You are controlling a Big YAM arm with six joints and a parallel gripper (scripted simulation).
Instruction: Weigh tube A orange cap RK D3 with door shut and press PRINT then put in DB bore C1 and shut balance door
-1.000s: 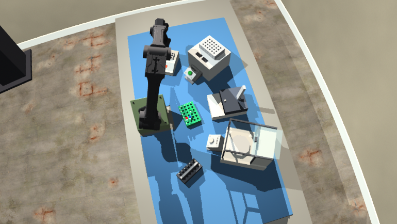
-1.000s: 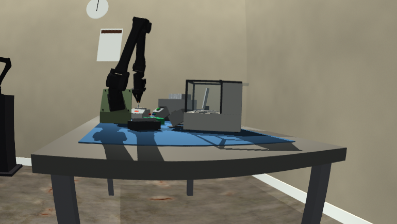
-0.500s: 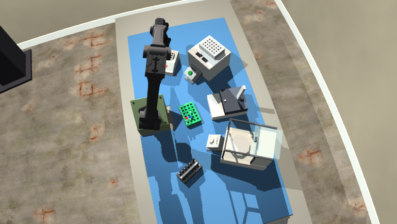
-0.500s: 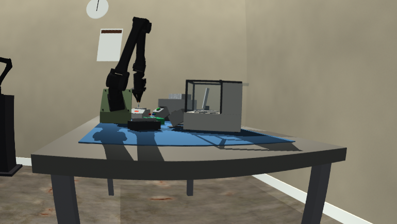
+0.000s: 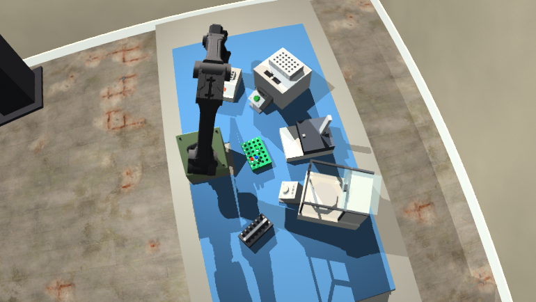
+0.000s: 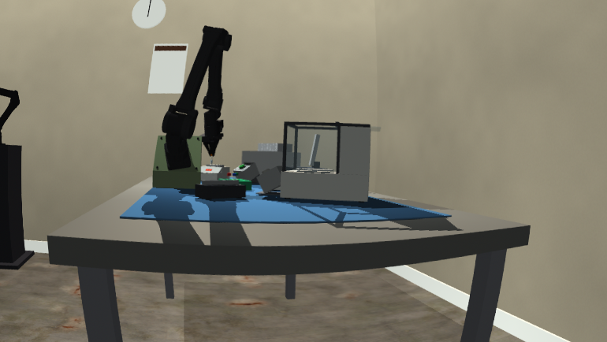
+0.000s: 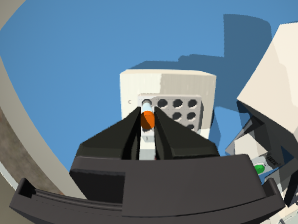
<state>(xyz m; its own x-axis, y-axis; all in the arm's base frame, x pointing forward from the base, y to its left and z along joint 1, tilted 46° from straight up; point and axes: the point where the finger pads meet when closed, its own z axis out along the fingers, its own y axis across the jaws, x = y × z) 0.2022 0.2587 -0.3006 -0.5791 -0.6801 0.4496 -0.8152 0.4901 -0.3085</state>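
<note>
My gripper (image 7: 147, 112) (image 6: 211, 154) is shut on tube A, whose orange cap (image 7: 147, 120) is between the fingertips. The clear tube (image 6: 211, 161) hangs upright below them. The white dry block (image 5: 232, 93) (image 7: 131, 89) stands under the gripper. In the wrist view the tube's lower end overlaps the far-left bore, beside the C mark; how deep it is, if at all, cannot be told. The balance (image 5: 330, 221) (image 6: 325, 187) has its glass door (image 5: 360, 193) slid back, open. Its pan (image 5: 327, 192) looks empty. The white key (image 5: 285, 189) is on its front; no lit lamp shows.
The green rack (image 5: 261, 165) holds tubes with red and blue caps. The tall mixer (image 5: 283, 98) with a green button stands close to the dry block's right. The spectrophotometer (image 5: 313, 144) has its lid raised. The black magnet block (image 5: 255, 229) is in front of the rack in the exterior view.
</note>
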